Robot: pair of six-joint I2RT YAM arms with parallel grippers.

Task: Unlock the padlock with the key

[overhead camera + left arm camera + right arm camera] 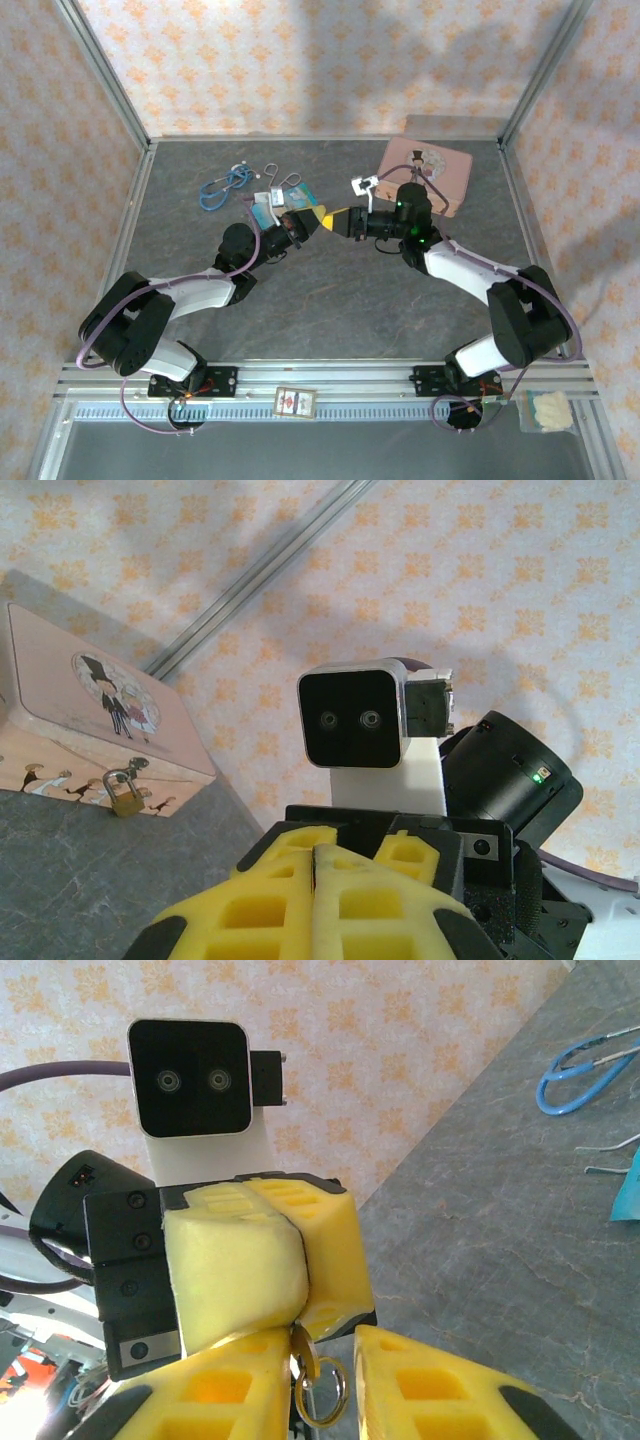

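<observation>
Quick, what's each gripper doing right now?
Left gripper: shut on the key.
Right gripper: open, fingers either side of the key.

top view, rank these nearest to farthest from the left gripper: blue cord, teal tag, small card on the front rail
1. Teal tag, just behind the left gripper, which pinches the key.
2. Blue cord, farther off, to the back left.
3. Small card, on the front rail between the arm bases.

We record a pink tin (452, 165) upper right, a blue cord bundle (222, 186) upper left, a card (295, 401) bottom centre.
</observation>
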